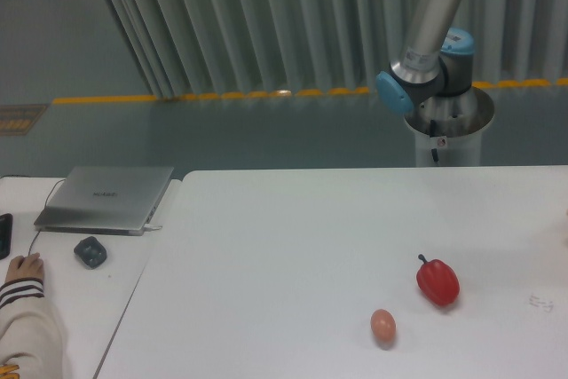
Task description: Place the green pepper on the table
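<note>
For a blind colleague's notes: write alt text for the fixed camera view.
A red pepper and a small tan egg lie apart on a white table; no green pepper shows. The robot arm rises behind, its jaws out of frame. A laptop sits on a desk at left.
</note>
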Action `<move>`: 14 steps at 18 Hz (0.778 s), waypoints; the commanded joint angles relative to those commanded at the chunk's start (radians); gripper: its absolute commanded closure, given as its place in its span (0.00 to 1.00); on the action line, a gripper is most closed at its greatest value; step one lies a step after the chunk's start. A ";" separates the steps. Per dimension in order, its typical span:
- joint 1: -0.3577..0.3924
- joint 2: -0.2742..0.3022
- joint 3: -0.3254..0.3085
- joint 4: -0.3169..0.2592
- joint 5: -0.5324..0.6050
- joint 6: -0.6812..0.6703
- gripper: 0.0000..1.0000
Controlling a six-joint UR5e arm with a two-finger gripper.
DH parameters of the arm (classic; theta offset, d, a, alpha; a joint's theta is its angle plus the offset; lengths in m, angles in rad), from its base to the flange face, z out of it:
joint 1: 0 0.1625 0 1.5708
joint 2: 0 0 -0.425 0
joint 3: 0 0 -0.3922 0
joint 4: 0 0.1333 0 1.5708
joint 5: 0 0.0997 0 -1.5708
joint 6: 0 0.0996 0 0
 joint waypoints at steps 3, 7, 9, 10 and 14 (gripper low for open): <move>-0.037 0.060 -0.002 -0.066 -0.002 -0.012 0.44; -0.116 0.109 -0.002 -0.111 -0.003 -0.070 0.44; -0.169 0.109 -0.002 -0.103 -0.003 -0.124 0.44; -0.198 0.103 0.000 -0.097 -0.002 -0.167 0.44; -0.301 0.046 0.002 -0.023 0.005 -0.307 0.44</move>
